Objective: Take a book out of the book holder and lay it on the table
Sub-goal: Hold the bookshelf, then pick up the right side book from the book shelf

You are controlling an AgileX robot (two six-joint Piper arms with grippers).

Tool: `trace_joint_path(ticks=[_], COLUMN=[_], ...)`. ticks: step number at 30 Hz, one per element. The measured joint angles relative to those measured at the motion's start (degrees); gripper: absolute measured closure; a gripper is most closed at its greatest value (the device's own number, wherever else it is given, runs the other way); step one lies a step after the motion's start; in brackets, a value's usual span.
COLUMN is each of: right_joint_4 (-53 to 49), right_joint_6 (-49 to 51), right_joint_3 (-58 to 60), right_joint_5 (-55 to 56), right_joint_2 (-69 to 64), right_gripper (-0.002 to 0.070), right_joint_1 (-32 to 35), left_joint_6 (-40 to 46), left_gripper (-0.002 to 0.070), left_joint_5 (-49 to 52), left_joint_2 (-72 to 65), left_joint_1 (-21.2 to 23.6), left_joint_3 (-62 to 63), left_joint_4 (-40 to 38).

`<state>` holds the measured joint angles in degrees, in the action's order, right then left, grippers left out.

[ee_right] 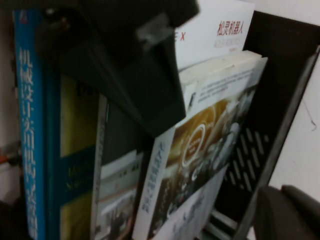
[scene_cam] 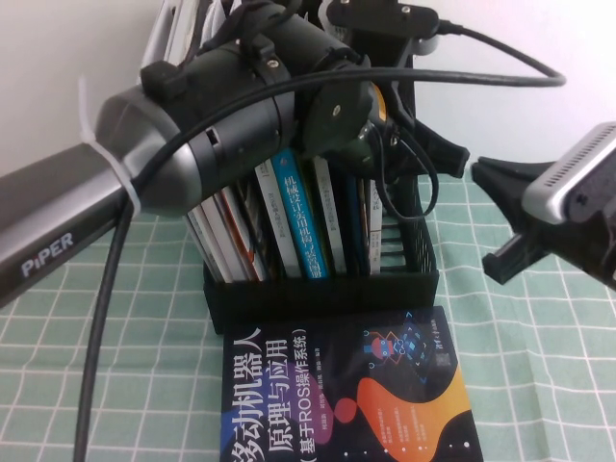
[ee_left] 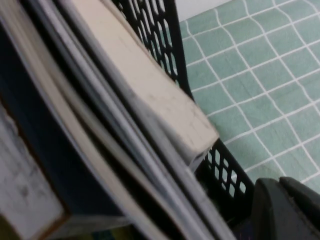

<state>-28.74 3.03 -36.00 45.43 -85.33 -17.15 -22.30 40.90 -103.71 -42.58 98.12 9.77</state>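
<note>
"PiPER" is printed on the left arm point(scene_cam: 58, 241), which reaches across the book holder point(scene_cam: 414, 279). The right wrist view shows the book point(ee_right: 200, 150) — gold circle on its cover — leaning in the holder's end slot. The left end effector point(scene_cam: 380, 111) is near the books at the holder's top, closed; the right end effector point(scene_cam: 500, 188) hovers at 3 o'clock of the holder, closed and empty. A navy book point(scene_cam: 346, 395) lies on the worktop point(scene_cam: 539, 385).

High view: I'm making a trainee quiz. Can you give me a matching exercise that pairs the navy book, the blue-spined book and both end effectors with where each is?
Things:
1. navy book
2. blue-spined book
3. left end effector
4. right end effector

Places:
A. upright in the black holder
B. flat on the table, in front of the holder
C. shut, off the holder's right side
D. at the holder's top, near the books

Pairs: 1-B, 2-A, 3-D, 4-C
</note>
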Motion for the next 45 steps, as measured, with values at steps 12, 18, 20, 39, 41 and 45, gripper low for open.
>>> trace_joint_path(ticks=[12, 18, 20, 39, 41, 45], right_joint_4=[0.3, -1.0, -0.9, 10.6, 11.2, 11.5], right_joint_6=[7.4, 7.5, 7.5, -2.1, -2.4, -2.4], right_joint_3=[-5.6, -10.8, -12.6, -17.4, -17.4, -17.4], right_joint_5=[10.9, 10.9, 10.9, 10.9, 11.1, 12.0], right_joint_2=[-13.9, -19.5, -21.1, -32.2, -32.3, -32.4], right_gripper=[0.0399, 0.0326, 0.0321, 0.0372, 0.0421, 0.0563], right_joint_1=[-1.5, -4.0, -4.9, -7.6, -7.6, -7.6], left_joint_6=[-5.1, -6.5, -6.6, -9.6, -9.6, -9.7], left_gripper=[0.0678, 0.0678, 0.0678, 0.0678, 0.0678, 0.0678], left_joint_5=[7.2, 8.1, 8.1, 7.2, 7.1, 7.1], left_joint_2=[2.7, 2.7, 2.7, 2.7, 2.7, 2.7], left_joint_1=[0.0, 0.0, 0.0, 0.0, 0.0, 0.0], left_joint_3=[0.0, 0.0, 0.0, 0.0, 0.0, 0.0], left_joint_4=[5.8, 7.1, 7.3, 7.9, 8.0, 8.1])
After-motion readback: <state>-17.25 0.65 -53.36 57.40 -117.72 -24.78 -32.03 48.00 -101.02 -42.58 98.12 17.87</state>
